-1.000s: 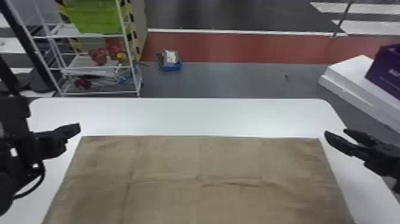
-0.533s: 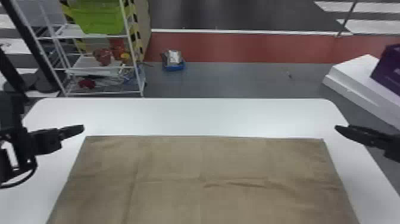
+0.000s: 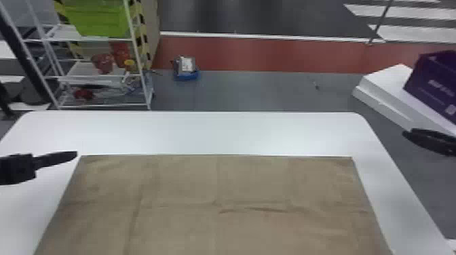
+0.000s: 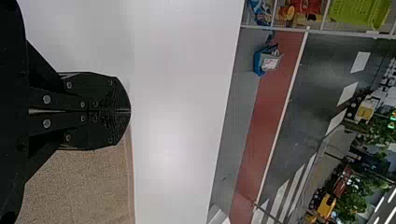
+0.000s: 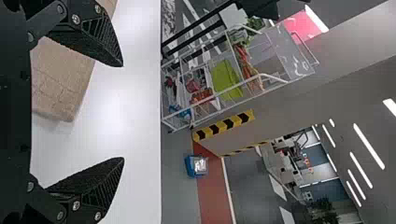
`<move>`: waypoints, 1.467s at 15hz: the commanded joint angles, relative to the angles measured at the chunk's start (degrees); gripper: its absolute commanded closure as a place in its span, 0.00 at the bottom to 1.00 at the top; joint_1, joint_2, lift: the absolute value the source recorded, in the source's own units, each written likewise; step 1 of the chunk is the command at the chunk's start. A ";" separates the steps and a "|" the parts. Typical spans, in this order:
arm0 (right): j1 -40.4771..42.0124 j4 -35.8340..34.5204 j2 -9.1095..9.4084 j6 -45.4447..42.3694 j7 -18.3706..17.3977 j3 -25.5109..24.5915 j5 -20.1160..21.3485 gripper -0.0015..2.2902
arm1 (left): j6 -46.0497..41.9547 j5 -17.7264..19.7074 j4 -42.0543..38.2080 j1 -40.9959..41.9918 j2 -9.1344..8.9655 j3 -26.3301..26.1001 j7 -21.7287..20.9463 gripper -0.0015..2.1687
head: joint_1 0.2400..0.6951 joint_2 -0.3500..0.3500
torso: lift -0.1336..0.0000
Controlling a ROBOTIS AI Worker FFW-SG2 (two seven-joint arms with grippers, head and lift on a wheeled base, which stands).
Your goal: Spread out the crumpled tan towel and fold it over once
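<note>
On the white table (image 3: 217, 132), I see the tan towel (image 3: 217, 190) lying flat and spread wide, with its far edge almost straight. Some creases cross it, and one small wrinkle stands near the middle. The near part goes out of the head view, so I cannot tell how it lies there.

My left gripper (image 3: 76, 155) is beside the far left corner of the towel. In its wrist view, the two fingers are pressed together and there is nothing between them.

My right gripper (image 3: 405, 134) is at the right side, well apart from the towel. In its wrist view, the fingers are widely separated, and they have hold of nothing.
</note>
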 commanded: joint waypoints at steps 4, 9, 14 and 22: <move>0.76 0.40 -1.08 -7.06 0.27 2.41 3.20 0.09 | -8.06 -1.19 5.60 -1.22 0.13 -3.16 -0.81 0.72 | 1.00 0.36 | 0.07; 1.37 0.22 -1.52 -6.89 0.27 1.36 2.67 0.09 | -9.29 -3.56 6.83 -1.48 0.57 -4.12 -2.13 0.31 | 1.00 0.34 | 0.07; 1.20 0.40 -1.08 -7.06 0.27 2.24 3.02 0.10 | -7.35 -3.73 6.65 -1.48 1.37 -4.12 -4.32 0.31 | 1.00 0.35 | 0.07; 1.20 0.66 -1.08 -7.24 0.27 1.88 3.02 0.11 | -9.64 -4.97 9.29 -3.24 1.37 -5.44 -3.80 0.13 | 1.00 0.35 | 0.07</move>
